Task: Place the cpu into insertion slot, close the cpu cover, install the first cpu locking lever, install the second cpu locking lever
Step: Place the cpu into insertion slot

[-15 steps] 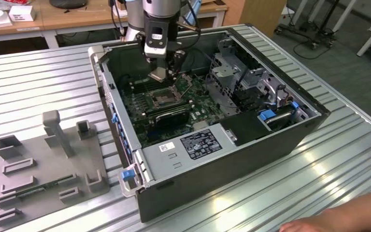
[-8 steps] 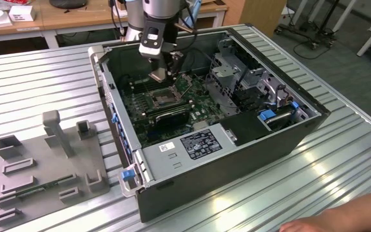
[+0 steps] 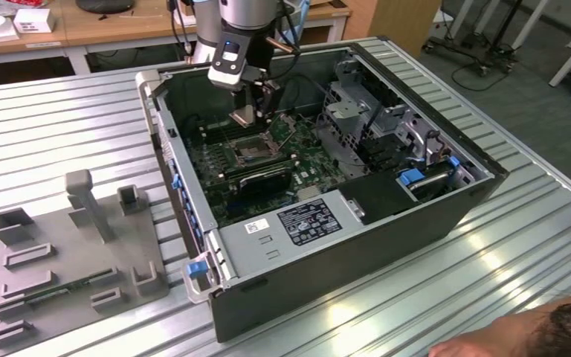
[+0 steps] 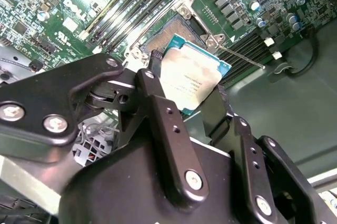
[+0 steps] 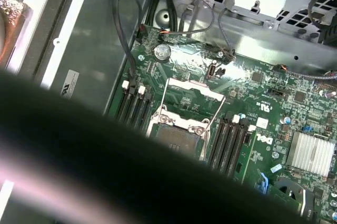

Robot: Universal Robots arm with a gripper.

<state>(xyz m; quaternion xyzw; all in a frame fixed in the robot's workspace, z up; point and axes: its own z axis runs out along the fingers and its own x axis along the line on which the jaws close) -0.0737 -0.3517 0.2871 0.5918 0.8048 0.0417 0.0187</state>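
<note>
The cpu (image 4: 196, 74) is a small square chip with a pale shiny face. It sits between the two black fingers (image 4: 158, 103) of the gripper (image 4: 184, 79). The fingers are a little way apart and press on the chip's two sides, so the chip is held tight. In the exterior view the cpu (image 3: 243, 116) hangs in the air just above the insertion slot (image 3: 250, 152), not in it.

In the first wrist view the insertion slot (image 5: 174, 135) shows its dark middle with no chip inside. The cpu cover (image 5: 196, 86) is tipped up and open beside it. A thin metal lever (image 4: 243, 58) sticks out near the slot.

The slot is part of the green board (image 3: 305, 141), with long black memory slots (image 4: 126, 8) next to it. The board lies inside the open computer case (image 3: 365, 245) on the ribbed metal table (image 3: 68, 126).
</note>
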